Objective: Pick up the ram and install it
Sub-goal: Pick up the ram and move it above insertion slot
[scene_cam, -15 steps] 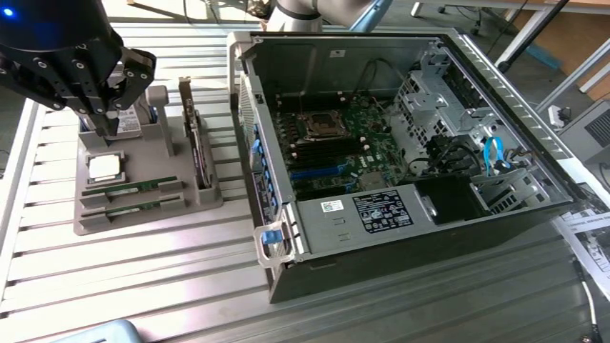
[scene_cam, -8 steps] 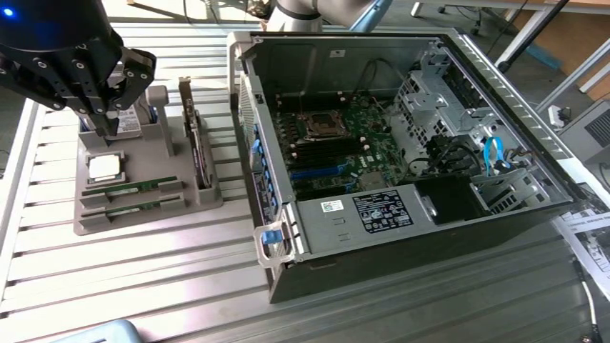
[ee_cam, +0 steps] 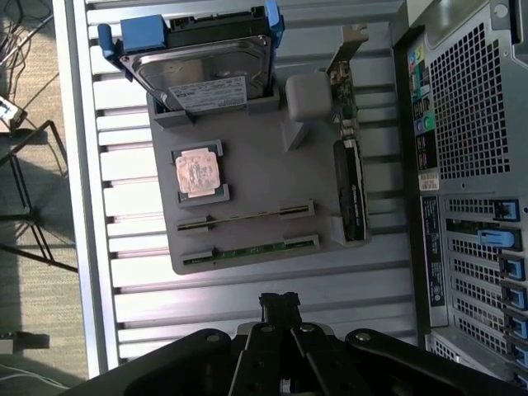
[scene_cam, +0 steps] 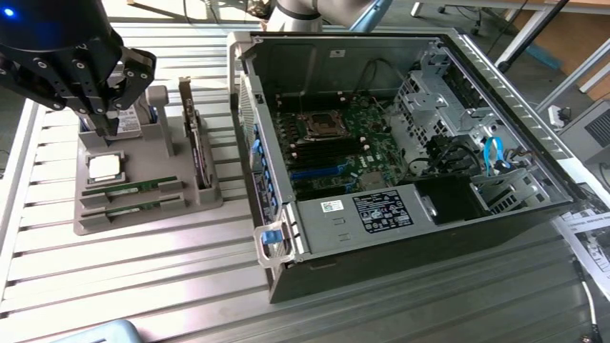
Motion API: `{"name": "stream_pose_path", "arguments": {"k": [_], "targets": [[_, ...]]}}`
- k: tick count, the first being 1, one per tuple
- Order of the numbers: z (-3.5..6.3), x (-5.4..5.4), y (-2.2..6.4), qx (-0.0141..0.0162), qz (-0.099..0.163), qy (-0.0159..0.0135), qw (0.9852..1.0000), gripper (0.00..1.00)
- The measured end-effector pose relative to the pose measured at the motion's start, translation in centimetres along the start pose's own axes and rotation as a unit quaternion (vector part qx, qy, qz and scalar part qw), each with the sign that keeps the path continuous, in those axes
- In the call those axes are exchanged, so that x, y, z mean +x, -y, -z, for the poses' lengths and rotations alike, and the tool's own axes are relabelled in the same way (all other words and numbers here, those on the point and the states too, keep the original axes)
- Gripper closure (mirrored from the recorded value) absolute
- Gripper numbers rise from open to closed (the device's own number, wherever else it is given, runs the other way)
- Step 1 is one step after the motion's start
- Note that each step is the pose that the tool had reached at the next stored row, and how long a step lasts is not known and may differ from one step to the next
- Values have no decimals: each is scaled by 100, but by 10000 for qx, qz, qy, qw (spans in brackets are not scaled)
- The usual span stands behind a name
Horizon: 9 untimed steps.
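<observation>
Two ram sticks near closed claw

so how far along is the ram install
Done: nothing that shows. Both ram sticks sit in their slots on the grey tray, not in the open computer. In hand: nothing. The end effector is shut and empty, hanging close to the tray. Left: the whole job, pickup and fitting.

A slatted metal table carries a grey parts holder (toward the exterior view's left) and, just beside it, an open computer case lying on its side, interior facing up.
</observation>
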<state>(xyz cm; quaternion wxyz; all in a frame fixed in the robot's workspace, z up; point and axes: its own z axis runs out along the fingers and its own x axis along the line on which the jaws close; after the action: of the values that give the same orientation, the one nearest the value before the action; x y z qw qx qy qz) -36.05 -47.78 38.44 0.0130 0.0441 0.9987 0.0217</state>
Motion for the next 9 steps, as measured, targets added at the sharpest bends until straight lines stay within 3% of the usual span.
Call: {"name": "stream_pose_path", "arguments": {"k": [9], "targets": [[0, 0, 0, -1, 71, -3, 10000, 89]]}}
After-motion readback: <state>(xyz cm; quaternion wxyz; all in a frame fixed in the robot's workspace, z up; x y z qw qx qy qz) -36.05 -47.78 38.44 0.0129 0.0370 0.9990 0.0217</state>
